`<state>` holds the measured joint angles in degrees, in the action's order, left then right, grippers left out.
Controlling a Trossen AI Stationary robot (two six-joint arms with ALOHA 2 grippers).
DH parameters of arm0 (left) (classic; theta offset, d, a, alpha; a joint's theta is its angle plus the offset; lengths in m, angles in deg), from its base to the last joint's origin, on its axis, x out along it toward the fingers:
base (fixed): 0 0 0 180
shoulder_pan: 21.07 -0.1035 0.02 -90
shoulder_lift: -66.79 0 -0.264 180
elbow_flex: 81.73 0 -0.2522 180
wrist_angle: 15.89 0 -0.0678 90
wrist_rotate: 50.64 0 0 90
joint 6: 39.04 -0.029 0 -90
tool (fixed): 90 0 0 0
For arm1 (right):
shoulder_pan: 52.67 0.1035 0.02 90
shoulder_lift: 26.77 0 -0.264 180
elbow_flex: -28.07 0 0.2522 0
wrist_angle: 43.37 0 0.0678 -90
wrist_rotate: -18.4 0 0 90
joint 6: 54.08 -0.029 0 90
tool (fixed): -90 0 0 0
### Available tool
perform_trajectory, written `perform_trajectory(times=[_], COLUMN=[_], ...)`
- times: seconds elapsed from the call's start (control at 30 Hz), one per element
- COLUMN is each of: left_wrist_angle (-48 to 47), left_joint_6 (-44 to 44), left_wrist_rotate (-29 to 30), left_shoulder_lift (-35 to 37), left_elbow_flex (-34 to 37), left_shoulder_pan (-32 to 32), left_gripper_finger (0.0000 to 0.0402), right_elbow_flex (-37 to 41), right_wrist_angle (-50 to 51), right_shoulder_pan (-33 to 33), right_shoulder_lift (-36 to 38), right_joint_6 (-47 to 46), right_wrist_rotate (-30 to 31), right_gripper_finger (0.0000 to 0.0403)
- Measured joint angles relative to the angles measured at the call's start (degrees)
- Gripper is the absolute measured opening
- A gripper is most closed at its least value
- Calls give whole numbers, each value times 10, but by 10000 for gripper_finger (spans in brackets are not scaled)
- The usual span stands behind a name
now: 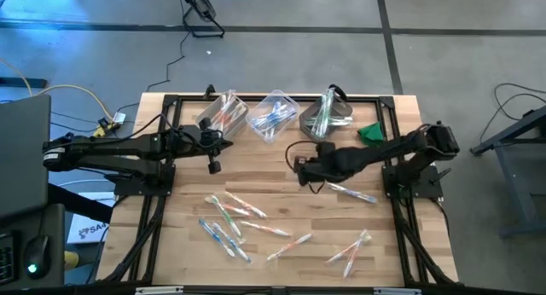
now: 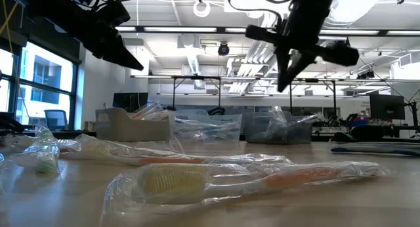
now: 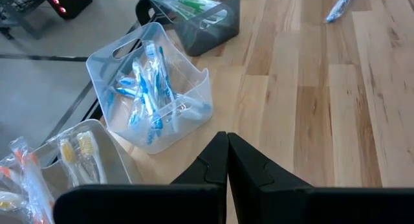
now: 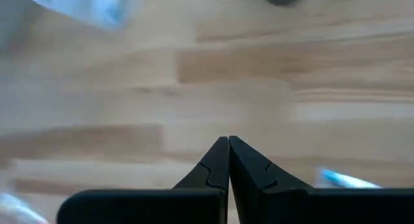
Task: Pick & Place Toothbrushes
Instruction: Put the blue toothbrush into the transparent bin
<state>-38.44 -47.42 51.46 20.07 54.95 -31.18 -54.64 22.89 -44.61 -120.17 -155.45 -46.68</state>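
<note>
Several wrapped toothbrushes (image 1: pixel 230 216) lie flat on the wooden table's near half, orange, blue and green ones. One blue toothbrush (image 1: pixel 351 192) lies just to the right of my right gripper (image 1: pixel 300 176), which hangs shut and empty above the bare wood at mid-table, pointing steeply down (image 2: pixel 283 88). The same blue toothbrush (image 4: pixel 346 179) shows beside its fingers in the right wrist view. My left gripper (image 1: pixel 222 142) is shut and empty (image 3: pixel 228 137), held above the table at the left, just short of the bin of blue toothbrushes (image 3: pixel 152 94).
Three bins stand in a row at the far edge: orange brushes (image 1: pixel 223 114), blue brushes (image 1: pixel 273 116), green brushes (image 1: pixel 328 116). A small green object (image 1: pixel 371 133) lies right of them. Black frame rails (image 1: pixel 401 227) run along the table's sides.
</note>
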Motion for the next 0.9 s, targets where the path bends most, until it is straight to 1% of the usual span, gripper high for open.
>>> perform_trajectory(times=[0.13, 0.23, 0.57, 0.67, 0.9], left_wrist_angle=[-4, -4, -4, -4, -9], left_joint_6=[9, 16, 19, 33, 42], left_wrist_rotate=[0, 0, 1, 2, 2], left_shoulder_lift=[0, 0, 0, 0, 0], left_elbow_flex=[0, 0, 0, 0, 0], left_shoulder_pan=[0, 0, 0, 0, 0], left_gripper_finger=[1, 1, 1, 1, 1], right_elbow_flex=[-16, -16, -16, -16, -16], right_wrist_angle=[81, 97, 99, 98, 95], right_shoulder_pan=[-26, -41, -64, -63, -63], right_shoulder_lift=[0, 0, 0, 0, 0], right_joint_6=[97, 178, 339, 356, 357], right_wrist_rotate=[-95, -145, -184, -178, -177], right_gripper_finger=[2, 2, 2, 2, 2])
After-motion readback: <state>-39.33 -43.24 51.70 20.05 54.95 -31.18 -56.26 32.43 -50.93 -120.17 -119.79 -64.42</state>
